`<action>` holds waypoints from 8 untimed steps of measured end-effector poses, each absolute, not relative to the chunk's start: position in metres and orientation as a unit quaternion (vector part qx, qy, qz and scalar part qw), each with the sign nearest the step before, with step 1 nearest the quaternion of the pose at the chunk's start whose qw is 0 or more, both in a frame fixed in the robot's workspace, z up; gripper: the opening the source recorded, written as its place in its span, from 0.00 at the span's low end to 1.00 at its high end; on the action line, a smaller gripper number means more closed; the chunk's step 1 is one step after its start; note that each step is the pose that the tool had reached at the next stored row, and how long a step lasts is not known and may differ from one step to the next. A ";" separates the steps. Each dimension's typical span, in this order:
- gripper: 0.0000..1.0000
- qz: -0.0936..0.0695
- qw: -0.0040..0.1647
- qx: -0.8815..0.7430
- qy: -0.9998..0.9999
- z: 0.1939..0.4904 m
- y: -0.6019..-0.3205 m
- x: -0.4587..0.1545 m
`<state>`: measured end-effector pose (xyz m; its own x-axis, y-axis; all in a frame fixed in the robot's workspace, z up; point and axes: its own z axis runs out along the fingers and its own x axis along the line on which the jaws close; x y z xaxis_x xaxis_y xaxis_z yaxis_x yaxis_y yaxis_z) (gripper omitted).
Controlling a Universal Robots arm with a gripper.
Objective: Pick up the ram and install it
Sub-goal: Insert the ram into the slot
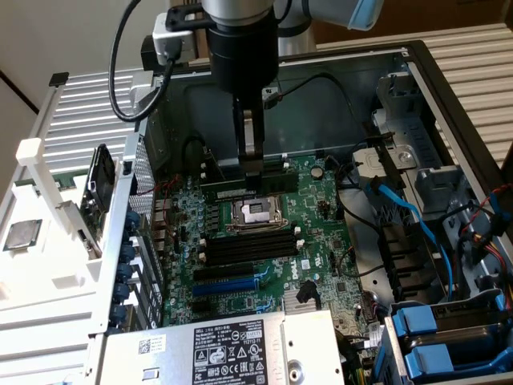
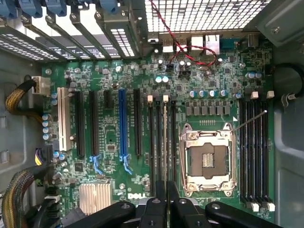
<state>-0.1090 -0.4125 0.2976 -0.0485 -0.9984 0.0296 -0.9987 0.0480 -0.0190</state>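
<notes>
My gripper [image 1: 252, 167] hangs inside the open computer case, above the green motherboard [image 1: 321, 241]. It is shut on the ram [image 1: 232, 183], a thin dark-green stick held level on its long edge. In the wrist view the ram [image 2: 165, 142] is edge-on, a thin line running out from the gripper [image 2: 166, 204]. It lines up over the black memory slots [image 2: 153, 142] between the empty CPU socket [image 2: 207, 159] and the blue slot [image 2: 121, 123]. In the exterior view those slots [image 1: 248, 243] lie in front of the socket [image 1: 255, 212]. Whether the ram touches a slot I cannot tell.
A second bank of black memory slots [image 2: 254, 152] lies on the socket's other side. A white tray [image 1: 48, 273] at the exterior view's left holds a silver processor chip [image 1: 22, 234]. The power supply [image 1: 232, 353], blue cables [image 1: 401, 208] and drive bays [image 1: 433, 345] crowd the case.
</notes>
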 end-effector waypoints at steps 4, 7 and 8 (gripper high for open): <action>0.13 0.014 0.000 0.690 -0.724 0.287 -0.418 -0.109; 0.13 0.011 -0.002 0.690 -0.724 0.284 -0.426 -0.109; 0.13 0.011 -0.002 0.690 -0.724 0.283 -0.428 -0.109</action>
